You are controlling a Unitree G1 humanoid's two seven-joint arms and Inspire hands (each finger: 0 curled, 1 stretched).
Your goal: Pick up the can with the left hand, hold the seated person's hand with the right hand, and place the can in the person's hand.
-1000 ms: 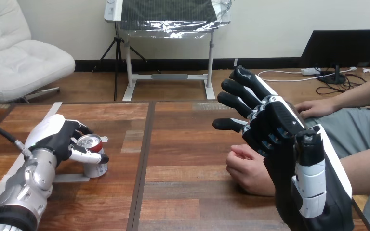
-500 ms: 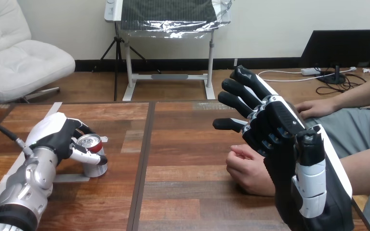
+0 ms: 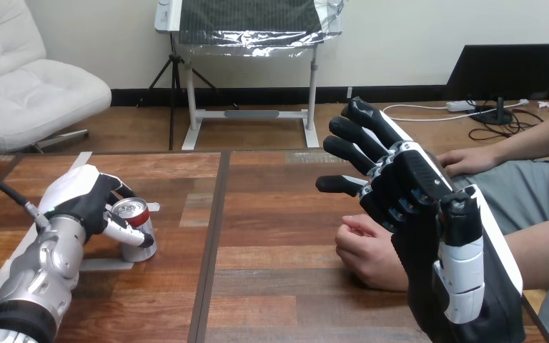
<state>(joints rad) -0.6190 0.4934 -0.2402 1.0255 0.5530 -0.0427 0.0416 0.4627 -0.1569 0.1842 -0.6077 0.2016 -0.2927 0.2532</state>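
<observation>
Left hand [image 3: 78, 204] clamped on the can [image 3: 141, 247]. Thumb [image 3: 125, 234] crosses the can's front, and the fingers curl round its far side, near the rim. The can stands just right of the left palm, roughly upright with a slight lean, red top showing. Its base is at the tabletop [image 3: 271, 286]; cannot tell if it is lifted clear or still touching. Silver left forearm [image 3: 39, 279] runs back and down from the hand toward the bottom edge.

Right hand [image 3: 414, 193] is raised above the tabletop, well apart from the left hand and the can. It holds nothing: its fingers [image 3: 357, 136] are straight and spread apart, pointing up and away, and its thumb [image 3: 461, 264] is nearest the camera.

The person's nearer hand [image 3: 364, 250] rests on the tabletop just below and left of the right hand, loosely curled, its wrist side hidden behind the right hand. No robot finger is seen wrapped round it; cannot tell if the two touch. The person's farther hand [image 3: 465, 161] lies beyond the right hand, off the tabletop, palm down.

The can is far to the left of both of the person's hands, with bare tabletop between.
</observation>
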